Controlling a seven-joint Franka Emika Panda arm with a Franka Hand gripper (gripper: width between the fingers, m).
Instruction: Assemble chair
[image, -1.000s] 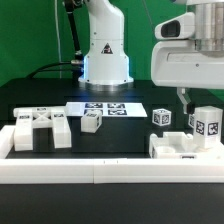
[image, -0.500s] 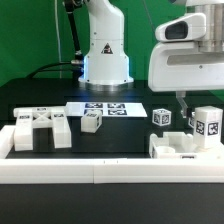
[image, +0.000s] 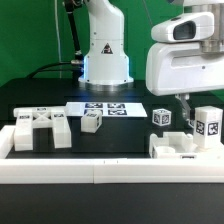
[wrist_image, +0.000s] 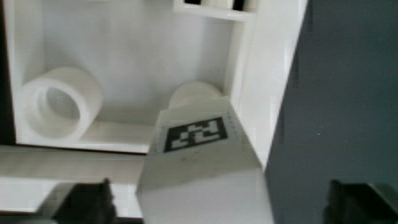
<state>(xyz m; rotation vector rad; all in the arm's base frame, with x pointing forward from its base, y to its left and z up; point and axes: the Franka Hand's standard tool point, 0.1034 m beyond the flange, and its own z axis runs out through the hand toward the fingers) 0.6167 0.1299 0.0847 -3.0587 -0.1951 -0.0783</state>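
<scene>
Claw (wrist_image: 228, 205) spread wide over tagged chair part (wrist_image: 199, 150), no contact, worktop (image: 120, 135) mid-depth, exterior view's right.

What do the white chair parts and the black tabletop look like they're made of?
Chair parts: likely plastic, matte white; chunky blocky shapes with soft, even shading and no grain. Their tags look like printed stickers. Tabletop: matte black, without glare or visible texture; cloth, foam or painted board cannot be told apart here.
</scene>
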